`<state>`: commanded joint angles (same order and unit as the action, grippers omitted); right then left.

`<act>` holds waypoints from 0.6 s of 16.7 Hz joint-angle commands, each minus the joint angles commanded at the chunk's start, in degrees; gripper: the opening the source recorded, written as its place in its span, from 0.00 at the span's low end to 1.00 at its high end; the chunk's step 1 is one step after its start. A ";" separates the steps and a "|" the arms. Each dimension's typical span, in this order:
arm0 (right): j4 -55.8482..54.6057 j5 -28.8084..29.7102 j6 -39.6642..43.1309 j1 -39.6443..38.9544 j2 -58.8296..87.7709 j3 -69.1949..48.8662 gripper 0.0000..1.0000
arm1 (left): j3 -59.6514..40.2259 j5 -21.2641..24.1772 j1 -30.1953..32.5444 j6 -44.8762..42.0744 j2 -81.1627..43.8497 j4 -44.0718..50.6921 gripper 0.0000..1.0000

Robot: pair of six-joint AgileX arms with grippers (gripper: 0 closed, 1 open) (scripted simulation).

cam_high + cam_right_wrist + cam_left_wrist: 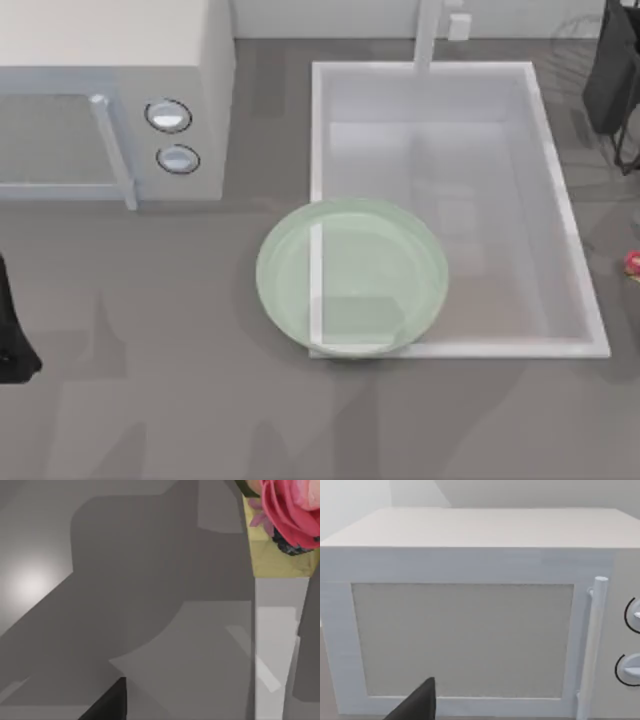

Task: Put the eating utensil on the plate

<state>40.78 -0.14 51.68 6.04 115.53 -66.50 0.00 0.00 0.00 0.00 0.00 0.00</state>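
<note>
The plate [352, 276] is a large round pale green translucent dish lying over the front left corner of the sink, with nothing on it. At the table's right edge a small red spot marks the eating utensil [633, 262], the rest of it cut off by the frame. The right wrist view shows its pink-red flower ornament [287, 510] on a yellow piece, with a white handle [275, 645] running from it. My right gripper [612, 75] is out of the top view, past its right edge. My left gripper [12, 345] is parked at the left edge, far from the plate.
A white microwave [110, 90] with a bar handle and two knobs stands at the back left; the left wrist view looks at its door [462, 640]. A white sink [560, 200] with a faucet [430, 30] takes up the centre right. Grey counter runs along the front.
</note>
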 joint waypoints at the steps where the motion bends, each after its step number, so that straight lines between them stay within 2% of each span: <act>1: 0.00 0.00 0.00 0.00 0.00 0.00 0.55 | 0.00 0.00 0.00 0.00 0.00 0.00 1.00; 8: 0.00 0.00 0.00 0.00 0.00 0.00 0.02 | 0.00 0.00 0.00 0.00 0.00 0.00 1.00; 10: 0.00 0.00 0.00 0.00 0.00 0.00 0.00 | 0.00 0.00 0.00 0.00 0.00 0.00 1.00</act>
<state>40.78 -0.14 51.68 6.04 115.53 -66.50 0.00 0.00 0.00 0.00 0.00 0.00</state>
